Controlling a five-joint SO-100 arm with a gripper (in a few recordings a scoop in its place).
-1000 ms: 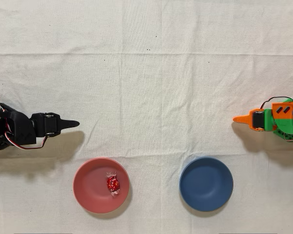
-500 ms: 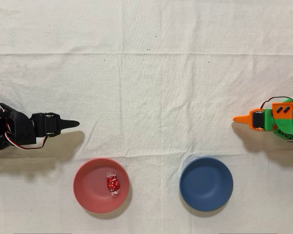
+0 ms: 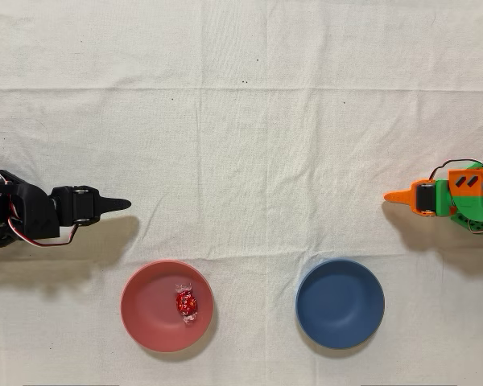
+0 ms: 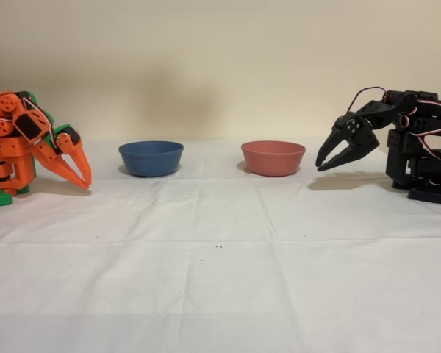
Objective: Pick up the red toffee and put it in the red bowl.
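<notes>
The red toffee (image 3: 186,303) lies inside the red bowl (image 3: 145,318), a little right of the bowl's middle in the overhead view. In the fixed view the red bowl (image 4: 273,158) stands mid-table and its wall hides the candy. My black gripper (image 3: 122,204) is folded back at the left edge of the overhead view, above and to the left of the bowl and clear of it. In the fixed view the gripper (image 4: 320,166) hangs to the right of the bowl, tips together, shut and holding nothing.
A dark blue bowl (image 3: 340,303) stands to the right of the red one in the overhead view, and the blue bowl (image 4: 151,157) is at the left in the fixed view. The idle orange arm (image 3: 447,197) rests at the far side. White cloth (image 3: 249,121) covers the table.
</notes>
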